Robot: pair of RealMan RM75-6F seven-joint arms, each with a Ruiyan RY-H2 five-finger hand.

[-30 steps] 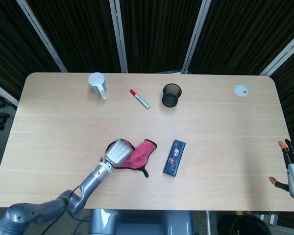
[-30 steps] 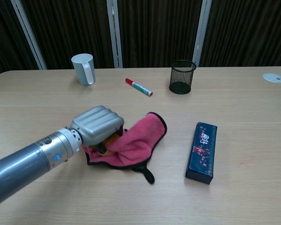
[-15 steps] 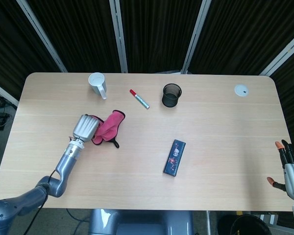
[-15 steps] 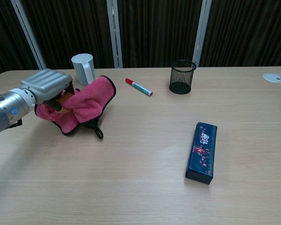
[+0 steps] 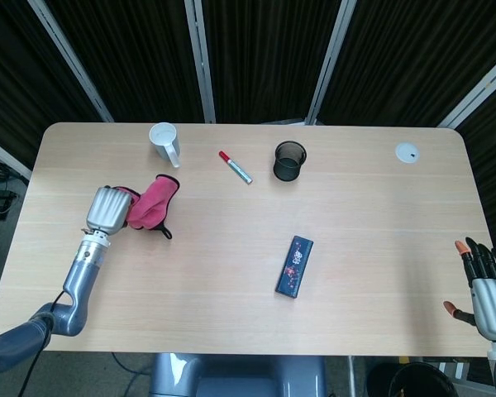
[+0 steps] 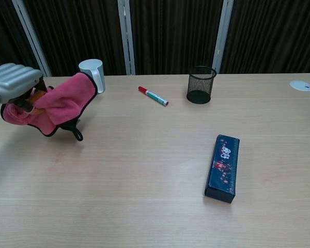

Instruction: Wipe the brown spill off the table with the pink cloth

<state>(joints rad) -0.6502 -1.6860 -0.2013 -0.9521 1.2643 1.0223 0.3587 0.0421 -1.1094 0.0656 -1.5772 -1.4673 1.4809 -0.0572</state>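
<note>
My left hand [image 5: 106,211] [image 6: 13,83] grips the pink cloth [image 5: 150,204] [image 6: 57,107] and holds it off the table at the left side, its black-edged end and loop hanging down. No brown spill shows on the pale wooden table [image 5: 231,281] in either view. At the table's right front edge my right hand [image 5: 485,285] holds nothing and has its fingers spread; the chest view does not show it.
A white mug [image 5: 164,143] [image 6: 92,75] stands just behind the cloth. A red marker [image 5: 235,167] [image 6: 153,95] and a black mesh cup [image 5: 289,160] [image 6: 201,84] sit at the back middle. A dark blue box [image 5: 294,265] [image 6: 222,167] lies right of centre. A white disc [image 5: 407,152] [image 6: 301,85] sits far right.
My left hand has carried the pink cloth from the table's middle front up and away to the left, near the mug. The right hand has sunk slightly at the table edge.
</note>
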